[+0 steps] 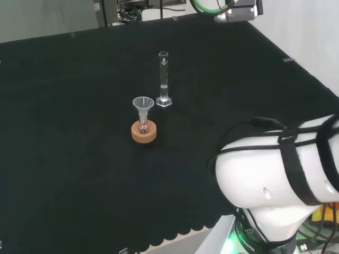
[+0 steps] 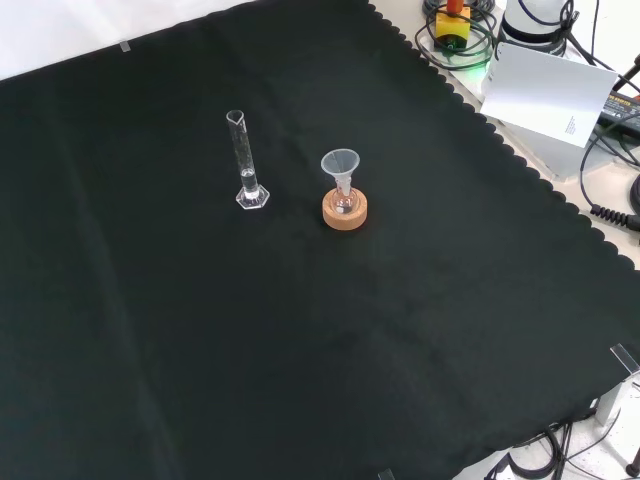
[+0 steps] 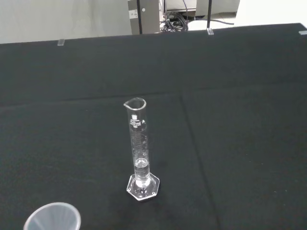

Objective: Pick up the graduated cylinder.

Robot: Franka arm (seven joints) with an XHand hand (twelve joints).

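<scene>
Liquid sits low in the upright graduated cylinder point(image 1: 163, 79); hand state I cannot tell.

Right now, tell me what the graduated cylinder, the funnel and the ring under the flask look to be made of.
Graduated cylinder: clear and glossy, glass or hard plastic; the cloth shows through it and its hexagonal foot glints.
Funnel: translucent and slightly cloudy, probably plastic.
Ring stand: matt tan with a grainy look, seemingly cork.
Cloth: black, matt fabric with a scalloped edge.
</scene>
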